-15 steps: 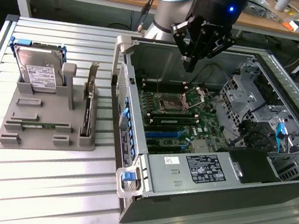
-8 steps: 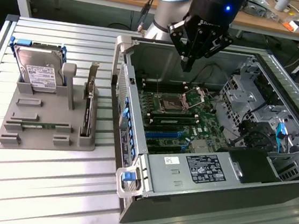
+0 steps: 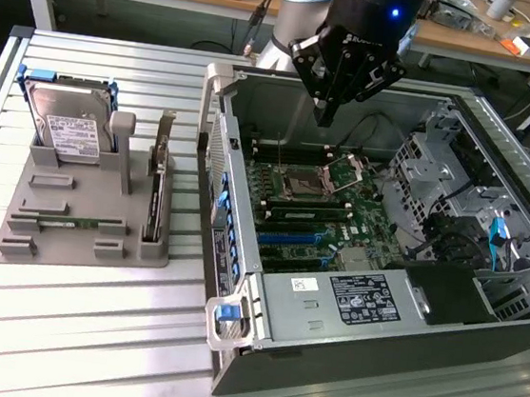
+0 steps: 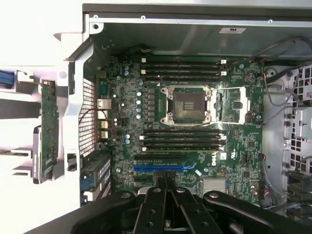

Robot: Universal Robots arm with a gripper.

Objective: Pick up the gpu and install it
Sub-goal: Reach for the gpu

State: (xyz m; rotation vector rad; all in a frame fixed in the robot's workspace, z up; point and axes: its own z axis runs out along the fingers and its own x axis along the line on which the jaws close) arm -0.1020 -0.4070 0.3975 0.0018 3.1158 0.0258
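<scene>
Gripper [image 3: 327, 113] hangs over the open case [image 3: 213, 169], above the motherboard [image 3: 314, 202]; jaws pressed together, nothing held. The gpu [image 3: 155, 200] stands on edge in the grey holder [image 3: 92, 203] on the desk [image 3: 87, 332], well off to the exterior view's left of the jaws, with its long axis near-to-far and its bracket at the far end. The case's side wall stands between them, and a hard drive [image 3: 67, 128] sits further left.

Bright, even overhead light fills the exterior view. The ribbed metal table [image 3: 87, 332] throws back pale glare, and the open computer case [image 3: 322, 368] holds soft shade along its inner walls. In the wrist view the surroundings outside the case burn out to white, the motherboard [image 4: 195, 146] is evenly lit, and the gripper [image 4: 165, 195] is a dark silhouette.
</scene>
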